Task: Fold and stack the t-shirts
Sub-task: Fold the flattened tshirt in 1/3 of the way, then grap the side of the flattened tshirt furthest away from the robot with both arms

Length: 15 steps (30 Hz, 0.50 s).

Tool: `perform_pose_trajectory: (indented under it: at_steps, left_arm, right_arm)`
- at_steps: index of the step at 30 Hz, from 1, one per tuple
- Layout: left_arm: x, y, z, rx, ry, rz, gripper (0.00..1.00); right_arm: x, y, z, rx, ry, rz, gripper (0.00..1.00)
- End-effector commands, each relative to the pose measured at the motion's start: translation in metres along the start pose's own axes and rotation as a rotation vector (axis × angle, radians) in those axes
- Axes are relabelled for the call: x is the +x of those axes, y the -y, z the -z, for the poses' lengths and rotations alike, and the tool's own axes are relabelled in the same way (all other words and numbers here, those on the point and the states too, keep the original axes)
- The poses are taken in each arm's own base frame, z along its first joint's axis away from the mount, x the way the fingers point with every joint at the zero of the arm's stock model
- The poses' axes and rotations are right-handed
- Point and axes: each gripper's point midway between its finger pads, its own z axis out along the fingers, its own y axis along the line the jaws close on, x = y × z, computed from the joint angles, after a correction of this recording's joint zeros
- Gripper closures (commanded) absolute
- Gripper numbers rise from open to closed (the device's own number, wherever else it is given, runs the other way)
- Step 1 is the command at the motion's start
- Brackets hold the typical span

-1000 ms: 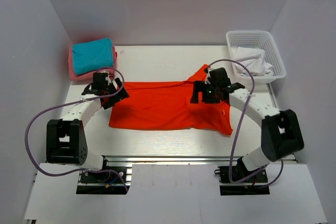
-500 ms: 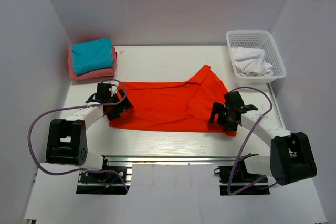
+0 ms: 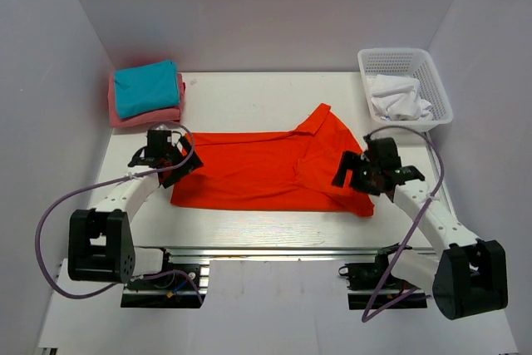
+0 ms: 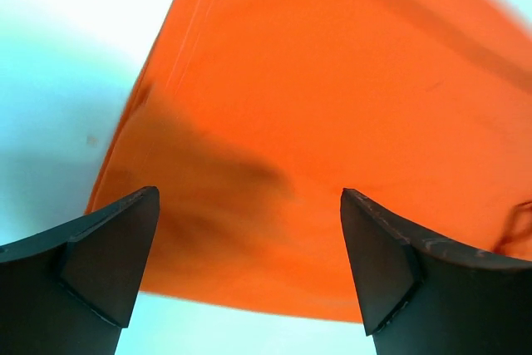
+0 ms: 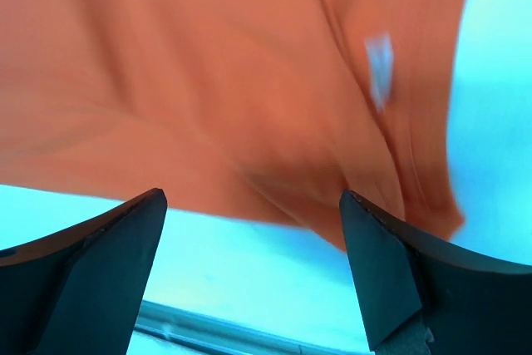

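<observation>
Seen from above, the orange-red shirt is lying flat across the middle of the table as a long band, its collar end angling toward the basket at the far right. I am holding the left gripper over the shirt's left end and the right gripper over its near right corner. Both are gaping wide and carrying nothing. I judge they are posted at opposite ends so the cloth can be taken at both sides at once for the next fold. The teal shirt is sitting folded on top of the pink shirt in the far left corner, which I am reading as the stack this one is bound for. The white shirts are waiting crumpled in the basket. Through the left wrist camera, the two dark fingers are standing far apart with only air between them. They are framing the shirt's left edge and near corner, with bare table showing to the left and below, so a pinch there looks well lined up. Through the right wrist camera the picture is blurring, yet the fingers are plainly spread just as wide and gripping nothing. They are hanging above the shirt's near hem where it is meeting the table, a sensible spot for catching that edge.
</observation>
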Motion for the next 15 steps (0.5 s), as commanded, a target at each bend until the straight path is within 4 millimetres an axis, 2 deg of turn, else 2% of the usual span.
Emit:
perform_pose_trajectory:
  at_steps: [1, 2, 3, 5, 6, 8, 12, 13, 15]
  left_arm:
    - [-0.060, 0.030, 0.025, 0.074, 0.192, -0.028, 0.00]
    - [-0.069, 0.031, 0.021, 0.050, 0.204, -0.037, 0.00]
    - [-0.074, 0.030, 0.018, 0.034, 0.209, -0.036, 0.00]
    - [-0.085, 0.033, 0.012, 0.013, 0.218, -0.044, 0.00]
    - [-0.082, 0.029, -0.003, -0.011, 0.181, -0.054, 0.00]
    - [-0.096, 0.028, -0.011, -0.043, 0.189, -0.054, 0.00]
    - [-0.106, 0.028, -0.036, -0.080, 0.170, -0.073, 0.04]
    - [-0.108, 0.031, -0.044, -0.072, 0.162, -0.074, 0.05]
    - [-0.109, 0.030, -0.052, -0.077, 0.155, -0.083, 0.07]
  right_arm:
    - [-0.068, -0.037, 0.022, -0.115, 0.198, 0.139, 0.10]
    - [-0.084, -0.043, 0.029, -0.123, 0.236, 0.141, 0.10]
    - [-0.089, -0.044, 0.028, -0.121, 0.246, 0.145, 0.10]
    - [-0.107, -0.050, 0.025, -0.127, 0.284, 0.139, 0.10]
    - [-0.110, -0.052, 0.021, -0.137, 0.282, 0.135, 0.10]
    - [-0.128, -0.061, 0.015, -0.162, 0.303, 0.128, 0.10]
    - [-0.142, -0.072, 0.003, -0.186, 0.280, 0.120, 0.10]
    - [-0.144, -0.073, -0.005, -0.190, 0.259, 0.118, 0.10]
    - [-0.152, -0.079, -0.005, -0.204, 0.264, 0.115, 0.10]
